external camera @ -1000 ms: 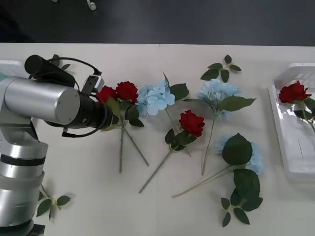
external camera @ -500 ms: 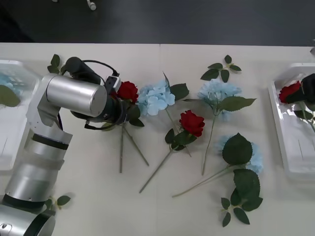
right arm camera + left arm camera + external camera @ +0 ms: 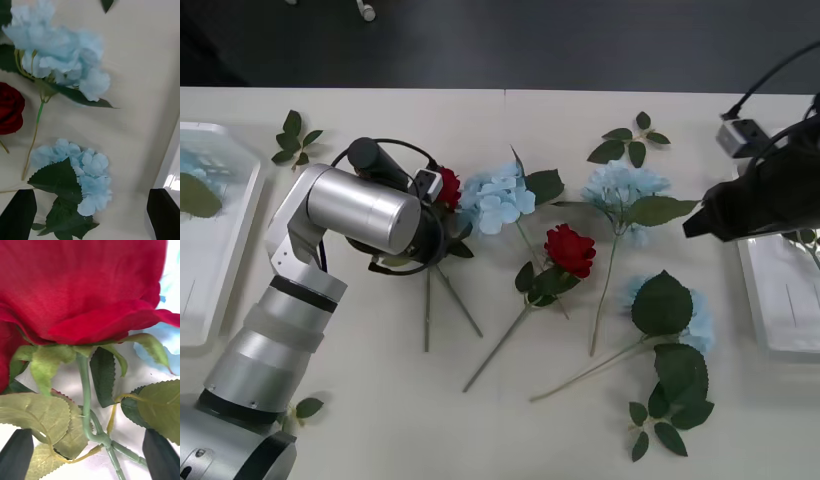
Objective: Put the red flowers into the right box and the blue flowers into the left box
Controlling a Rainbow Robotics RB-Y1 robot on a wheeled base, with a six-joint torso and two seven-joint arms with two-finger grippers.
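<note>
My left arm (image 3: 370, 210) reaches over two crossed red flowers (image 3: 446, 187) left of the table's middle. In the left wrist view my left gripper (image 3: 90, 455) is open, its black fingers (image 3: 17, 453) either side of a rose's (image 3: 82, 285) stem. Another red flower (image 3: 569, 248) lies mid-table among three blue flowers (image 3: 495, 198) (image 3: 620, 185) (image 3: 695, 320). My right arm (image 3: 770, 190) hangs over the right box (image 3: 780, 300). My right gripper (image 3: 90, 213) is open above two blue flowers (image 3: 88, 176) (image 3: 60, 48). The left box (image 3: 220, 250) holds a blue flower (image 3: 190, 165).
Loose leaf sprigs lie at the back left (image 3: 295, 135), back middle (image 3: 630, 140), front left (image 3: 290, 412) and front right (image 3: 660, 430). The table's far edge borders a dark floor. The right box's rim (image 3: 170, 168) is close beside my right gripper.
My left arm swung right and closed in on the crossed roses, uncovering the left box. My right arm came in from the right over the right box, hiding the rose inside.
</note>
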